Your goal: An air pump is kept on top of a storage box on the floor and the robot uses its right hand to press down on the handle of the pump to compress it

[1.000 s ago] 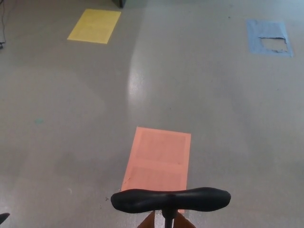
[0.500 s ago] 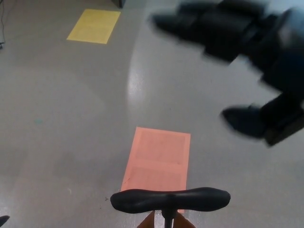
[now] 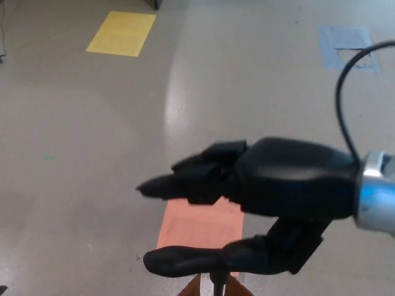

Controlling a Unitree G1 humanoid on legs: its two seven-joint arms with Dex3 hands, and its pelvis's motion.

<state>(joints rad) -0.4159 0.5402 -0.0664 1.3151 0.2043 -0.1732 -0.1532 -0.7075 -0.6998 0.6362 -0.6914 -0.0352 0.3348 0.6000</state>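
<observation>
Approach step: right robot hand (image 3: 271, 185), fingers spread and empty, hovers over pump handle (image 3: 185, 260) at 6 o'clock; next, press straight down.

views: one only, head view; nothing shared with another camera
mount: on the robot's head, above the work
facing: steeply down and forward over the grey floor (image 3: 92, 154)
near edge: pump handle (image 3: 179, 261) at bottom centre, cut close by the frame; camera sits almost over it
closest object: right robot hand (image 3: 247, 179), in from picture right, large and a bit blurred, so very near the lens
mid field: orange floor patch (image 3: 197, 228) just beyond the handle
far field: yellow patch (image 3: 121, 32) top left, blue patch (image 3: 345, 46) top right, both small
sides: picture left = robot's left
</observation>
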